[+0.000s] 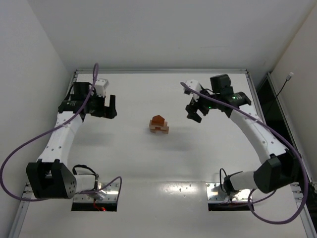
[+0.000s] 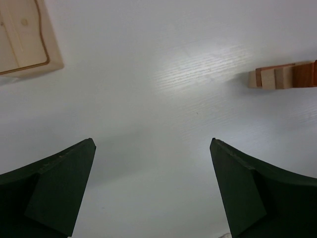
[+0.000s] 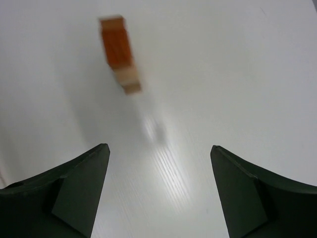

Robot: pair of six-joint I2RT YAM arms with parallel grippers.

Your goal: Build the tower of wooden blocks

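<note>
1. The small tower of pale tan and reddish-brown wooden blocks [image 1: 159,125] stands near the middle of the white table [image 1: 198,163], with its reddish roof piece on top.
2. Left gripper [image 1: 104,109]: at 9 o'clock from the tower, well apart from it. Jaws are spread wide and empty.
3. Right gripper [image 1: 194,115]: at 3 o'clock from the tower, near it. Jaws are released and grasp nothing.
4. Pale flat wooden board [image 2: 25,44]: at 10 o'clock in the left wrist view.

Bare table [image 1: 148,163] surrounds the wood block tower [image 1: 159,125] on every side

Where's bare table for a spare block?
Bare: the wide stretch between the wood block tower and the arm bases, plus the far strip behind it. Tighter: its flanks, left gripper and right gripper hanging either side.
</note>
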